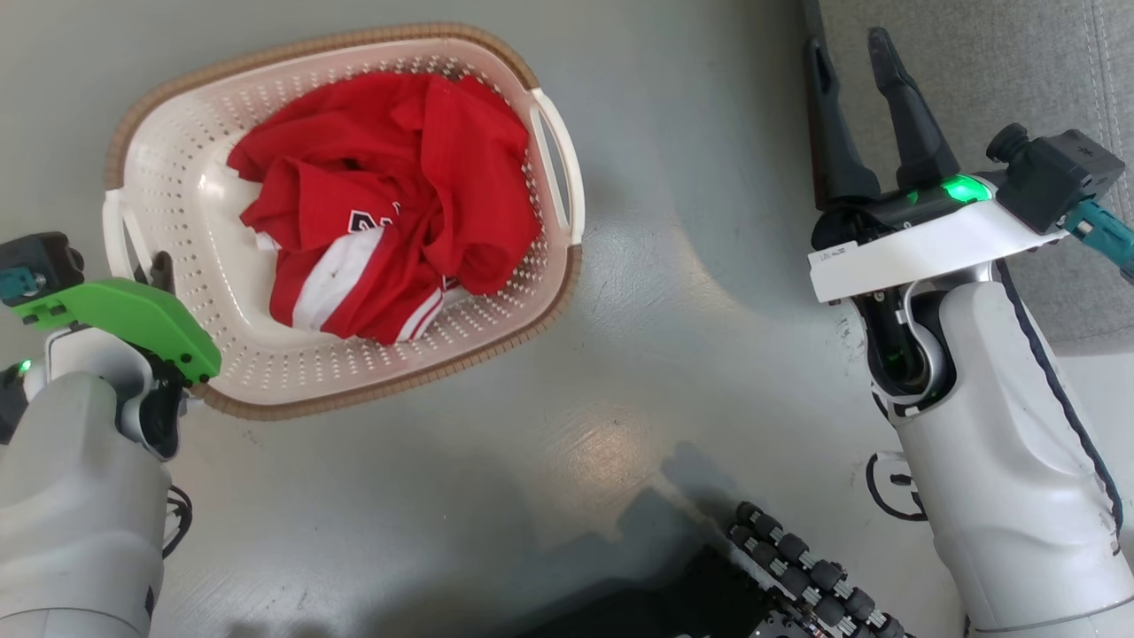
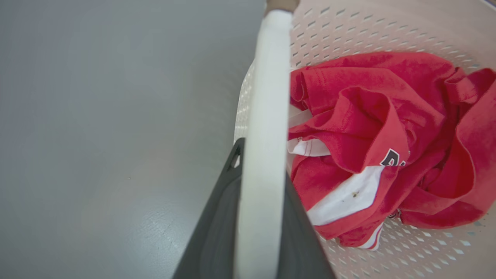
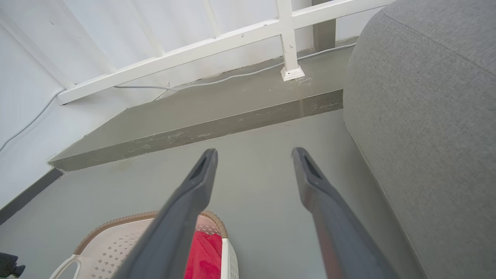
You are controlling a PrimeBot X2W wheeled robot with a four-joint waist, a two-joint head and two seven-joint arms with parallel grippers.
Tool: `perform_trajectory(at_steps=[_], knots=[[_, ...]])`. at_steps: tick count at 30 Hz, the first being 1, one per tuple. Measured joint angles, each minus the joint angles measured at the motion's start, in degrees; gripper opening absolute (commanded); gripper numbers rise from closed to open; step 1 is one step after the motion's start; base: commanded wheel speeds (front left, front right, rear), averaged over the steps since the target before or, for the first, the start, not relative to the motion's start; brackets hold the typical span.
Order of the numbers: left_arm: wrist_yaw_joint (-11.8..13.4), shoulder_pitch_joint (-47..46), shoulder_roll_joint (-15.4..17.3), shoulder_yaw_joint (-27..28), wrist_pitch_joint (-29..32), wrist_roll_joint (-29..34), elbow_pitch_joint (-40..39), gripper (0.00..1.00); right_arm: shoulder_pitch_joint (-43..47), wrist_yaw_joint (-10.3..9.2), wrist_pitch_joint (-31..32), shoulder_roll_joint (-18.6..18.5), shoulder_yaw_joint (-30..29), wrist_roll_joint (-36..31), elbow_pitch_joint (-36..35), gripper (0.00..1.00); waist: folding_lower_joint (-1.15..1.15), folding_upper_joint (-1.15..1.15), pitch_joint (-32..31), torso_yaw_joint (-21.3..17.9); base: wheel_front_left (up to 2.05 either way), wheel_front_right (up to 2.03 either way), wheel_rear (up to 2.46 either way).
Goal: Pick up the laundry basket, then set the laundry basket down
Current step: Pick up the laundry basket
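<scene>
1. The low, cream-white, perforated plastic laundry basket (image 1: 177,168) with a brown woven-look rim is at the robot's front left. It shows in the upper left of the head view, with smooth grey floor (image 1: 673,354) around it.
2. Its long axis runs across that view from one white loop handle (image 2: 267,97) to the other (image 1: 570,159). The right end lies slightly farther from the robot, and the open top faces up.
3. A crumpled red-and-white jersey (image 1: 390,159) lies inside. Dark, white-edged characters show on a fold, too creased to read.
4. The left gripper (image 2: 262,166) has its two dark fingers drawn in to the width of the left handle, one on each side, and they appear to press against it.
5. The right gripper (image 1: 846,44) hangs beside a grey fabric sofa (image 1: 974,71), well apart from the basket. Its fingers are spread wide with nothing between them.
6. A small white label (image 1: 840,255) on the right wrist carries writing too small to read.
</scene>
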Motion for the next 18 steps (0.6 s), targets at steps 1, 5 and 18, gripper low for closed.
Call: perform_trajectory(at_steps=[1,5,18], knots=[[0.00,0.05,-0.02,-0.09,-0.19,-0.10,0.23,0.00,0.00,0.00,0.00,0.00,0.07,0.00,0.00,1.00,0.00,0.00,-0.01,0.06,0.00,0.00,0.00],[0.00,0.05,-0.15,-0.31,-0.48,-0.18,1.09,0.00,0.00,0.00,0.00,0.00,0.24,-0.01,0.02,1.00,0.00,0.00,-0.05,0.23,0.00,0.00,0.00],[0.00,-0.02,-0.18,-0.79,-1.33,-0.64,3.27,0.00,0.00,0.00,0.00,0.00,0.64,-0.01,0.20,1.00,0.00,0.00,-0.06,0.37,0.00,0.00,0.00]])
